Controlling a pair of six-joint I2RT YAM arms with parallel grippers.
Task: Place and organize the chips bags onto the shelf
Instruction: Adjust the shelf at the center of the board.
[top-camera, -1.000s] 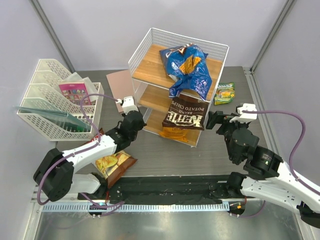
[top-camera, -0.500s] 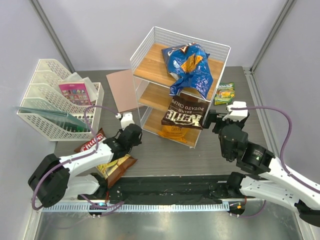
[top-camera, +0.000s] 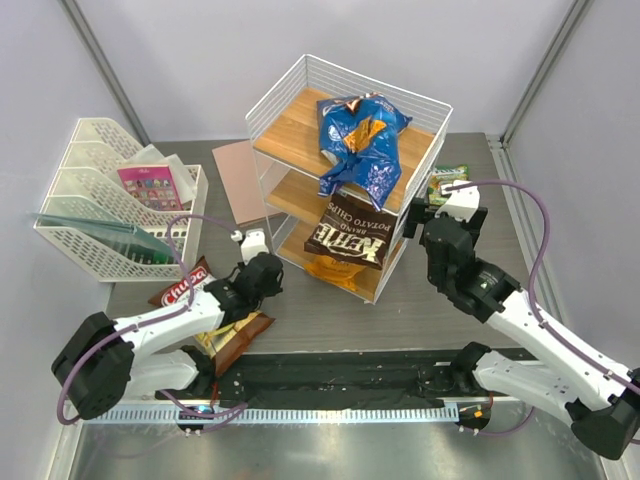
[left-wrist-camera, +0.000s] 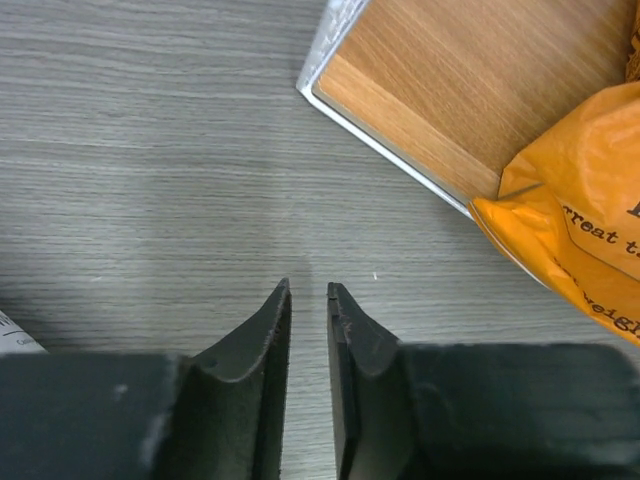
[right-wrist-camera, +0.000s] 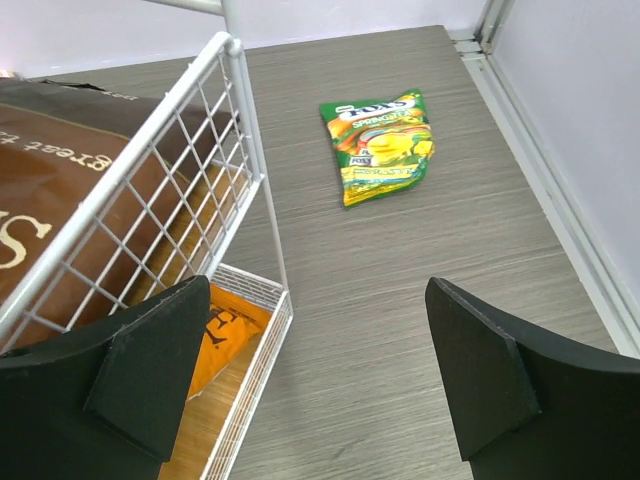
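So the shelf sits mid-worktop, a bit toward 12 o'clock, turned at an angle. The blue Doritos bag is crumpled on the top board and droops over the front edge. The dark brown bag is on the middle tier and sticks out the front, tilted down. The orange bag is on the bottom board, poking past the rim.

The left claw hovers low over bare worktop at about 7 o'clock from the shelf. Its fingers are barely parted, just a thin slit with nothing in it. In the left wrist view the shelf's bottom corner and the orange bag are up at 1 to 2 o'clock.

The right claw is spread wide and holding nothing, right beside the shelf's 3 o'clock side. The small green-yellow bag lies flat on the worktop at about 2 o'clock from the shelf, not touching anything. The right wrist cam shows it straight ahead at 12.

The brown-and-white bag with white lettering on a red band is flat on the worktop at 8 o'clock, partly under the left arm. Some brown-and-yellow bag shows on the arm's other side, and I can't tell if it's the same one.

The white file tray is way over at 9 o'clock with a pink packet in it.
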